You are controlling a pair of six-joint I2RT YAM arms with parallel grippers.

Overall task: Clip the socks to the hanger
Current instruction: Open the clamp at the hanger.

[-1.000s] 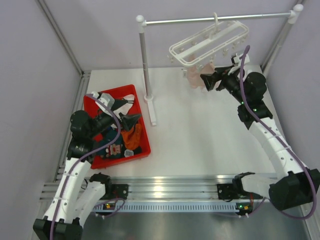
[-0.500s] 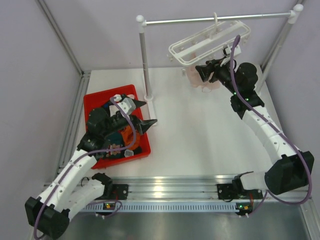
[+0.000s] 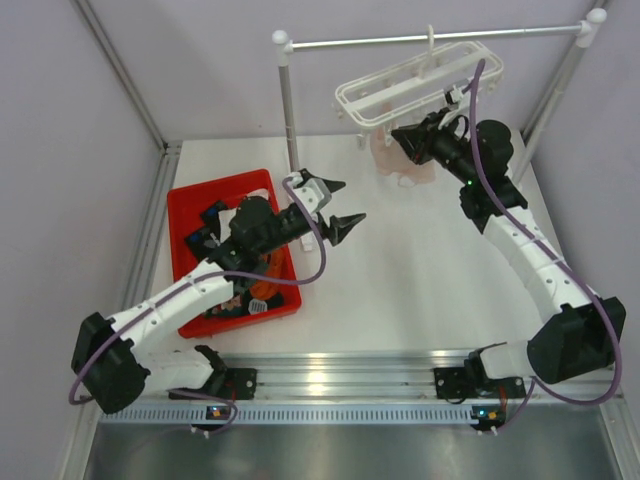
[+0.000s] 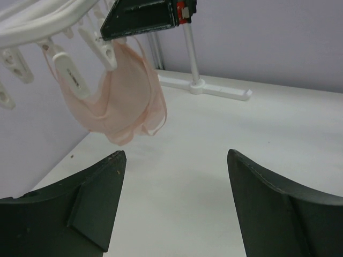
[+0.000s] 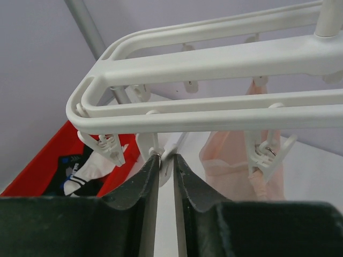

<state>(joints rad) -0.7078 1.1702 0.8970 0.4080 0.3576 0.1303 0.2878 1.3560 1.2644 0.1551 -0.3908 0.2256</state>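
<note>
Landmark: I place everything relative to the hanger (image 5: pixel 214 59), a white grid frame hooked on the metal rail (image 3: pixel 430 38)
Right gripper (image 3: pixel 403 137): directly under the hanger's near edge; jaws pinched together on one dangling clip (image 5: pixel 167 160)
Left gripper (image 3: pixel 345 202): well to the left of the hanger and lower, over the table (image 3: pixel 400 260); jaws spread wide, nothing between them
Socks (image 3: pixel 212 222): loose in the red bin (image 3: pixel 220 183), well left of the hanger and below it
Pink sock (image 4: pixel 126 101): hanging limp from a clip under the hanger, just beside the pinched clip
Handling, socks: I judge them light, soft and floppy; they will sag and fold wherever unsupported; not fragile
Grip point, socks: I would pinch the cuff edge, leaving a free margin of fabric to feed into the clip mouth
Handling, clip: small, stiff and sprung; I expect it to swing on its link unless pinched squarely
Count, hangers: one
Count, socks clipped: one
Count, socks in bin: several; my left arm covers part of the pile, so I cannot give an exact figure
Count, clips: many; too small and overlapped to total
Count, bins: one
</note>
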